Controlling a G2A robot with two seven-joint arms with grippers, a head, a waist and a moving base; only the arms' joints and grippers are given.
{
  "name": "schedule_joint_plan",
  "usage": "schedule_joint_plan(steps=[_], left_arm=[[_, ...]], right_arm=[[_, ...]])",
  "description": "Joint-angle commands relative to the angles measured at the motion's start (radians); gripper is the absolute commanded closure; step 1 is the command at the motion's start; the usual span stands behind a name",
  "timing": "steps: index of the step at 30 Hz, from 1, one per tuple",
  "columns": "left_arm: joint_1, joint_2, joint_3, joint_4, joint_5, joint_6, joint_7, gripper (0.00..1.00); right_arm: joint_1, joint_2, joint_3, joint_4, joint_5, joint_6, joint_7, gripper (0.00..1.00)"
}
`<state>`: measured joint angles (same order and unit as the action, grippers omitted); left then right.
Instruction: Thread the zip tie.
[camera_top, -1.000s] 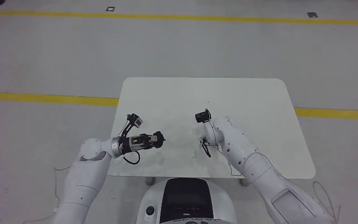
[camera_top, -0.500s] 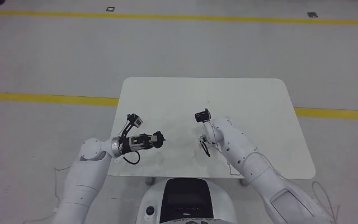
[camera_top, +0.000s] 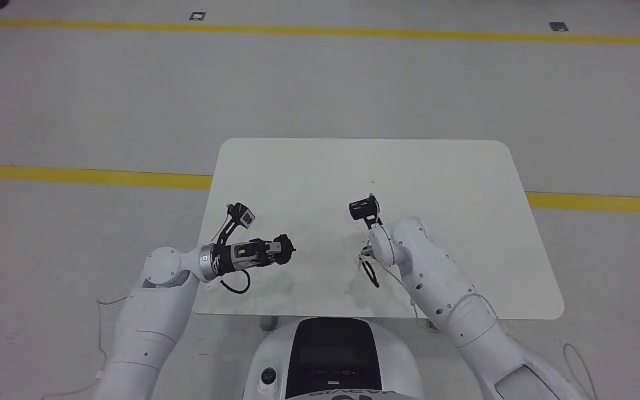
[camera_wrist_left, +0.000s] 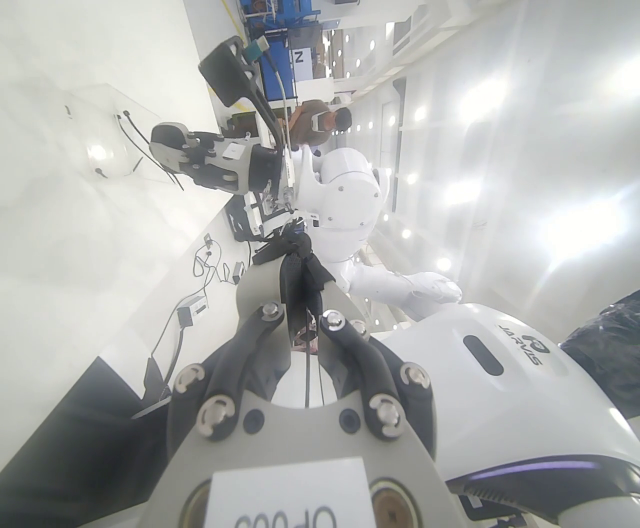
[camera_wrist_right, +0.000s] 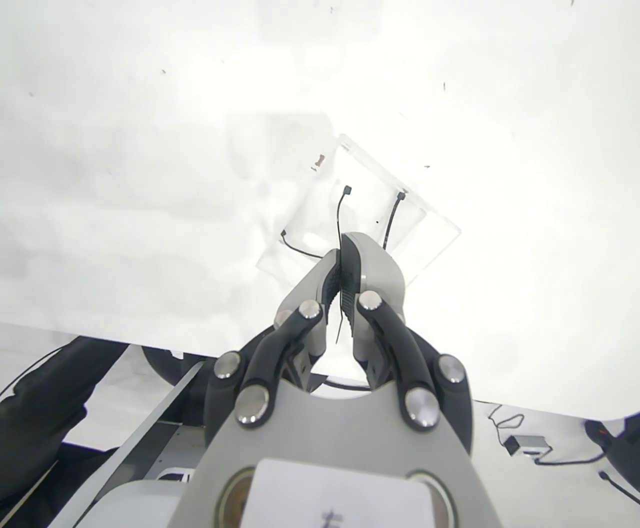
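Well, the right gripper hangs fingers-down over the lower middle of the desk in the top view, with the arm bent in from the lower right. Its fingers are clenched on a black zip tie. The tie's head pokes out past the fingertips toward the desk, and the thin tail trails back between the fingers.

On the desk beneath lies a clear tray, hard to pick out against the white surface, with spare ties on it. One of these is partly hidden behind a finger.

The left gripper sits toward the lower left, held level and pointing at the right one, well apart from it. Its fingers are closed tip to tip, and I can make out the dark wrapping at the tips.

A white label on the right wrist housing is cut short by the frame edge.
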<state>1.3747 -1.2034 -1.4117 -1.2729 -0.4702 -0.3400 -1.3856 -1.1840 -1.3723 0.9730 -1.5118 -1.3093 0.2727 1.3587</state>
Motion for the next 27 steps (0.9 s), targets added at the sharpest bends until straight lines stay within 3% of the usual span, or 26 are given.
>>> schedule_joint_plan(steps=[1, 6, 11, 22, 27], left_arm=[[0.0, 0.0, 0.0, 0.0, 0.0, 0.0, 0.0, 1.0], [0.0, 0.0, 0.0, 0.0, 0.0, 0.0, 0.0, 1.0], [0.0, 0.0, 0.0, 0.0, 0.0, 0.0, 0.0, 1.0], [0.0, 0.0, 0.0, 0.0, 0.0, 0.0, 0.0, 1.0], [0.0, 0.0, 0.0, 0.0, 0.0, 0.0, 0.0, 1.0]], right_arm=[[-0.03, 0.006, 0.03, -0.045, 0.017, -0.017, -0.014, 1.0], [-0.114, 0.02, 0.102, -0.151, 0.085, -0.059, -0.081, 1.0], [-0.209, 0.033, 0.197, -0.239, 0.23, -0.12, -0.196, 1.0], [-0.227, 0.036, 0.217, -0.245, 0.264, -0.137, -0.221, 1.0], [-0.297, 0.032, 0.247, -0.28, 0.436, -0.19, -0.422, 1.0]])
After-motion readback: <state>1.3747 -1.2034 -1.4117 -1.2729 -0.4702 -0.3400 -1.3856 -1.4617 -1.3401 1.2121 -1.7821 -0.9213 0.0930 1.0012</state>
